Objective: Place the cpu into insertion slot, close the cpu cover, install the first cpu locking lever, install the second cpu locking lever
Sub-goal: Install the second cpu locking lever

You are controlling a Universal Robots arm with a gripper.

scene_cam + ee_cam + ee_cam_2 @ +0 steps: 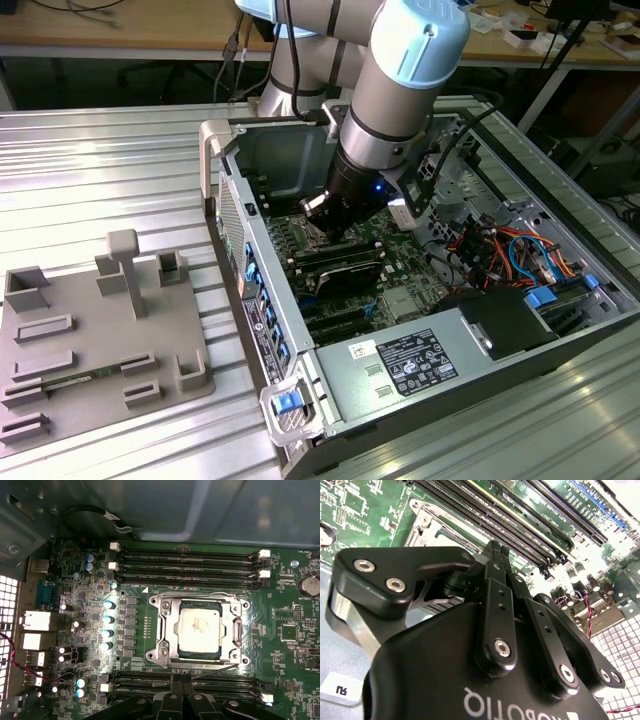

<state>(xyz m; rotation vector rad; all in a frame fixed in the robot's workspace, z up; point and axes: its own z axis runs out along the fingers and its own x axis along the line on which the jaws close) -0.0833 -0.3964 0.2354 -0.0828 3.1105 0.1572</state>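
Inside the open case (300, 340), the arm reaches down over the green board (300, 645), its black hand (181, 682) poised at the slot's (165, 652) lower edge, just beside a bank of long black memory slots (190, 567). Its fingers (497, 560) are pressed together into a narrow tip; I cannot tell whether they pinch a lever wire. Centred in the slot lies the cpu (199, 630), a flat square with a dull silvery top. Around the cpu the cover (236, 630), a thin bright metal frame, lies flat down, screws at its corners. Beside the case, on the exterior view's left, a grey moulded fixture plate (100, 350) with posts and pockets rests on the ribbed metal tabletop (100, 170). Beyond the case stand wooden benches (130, 40).
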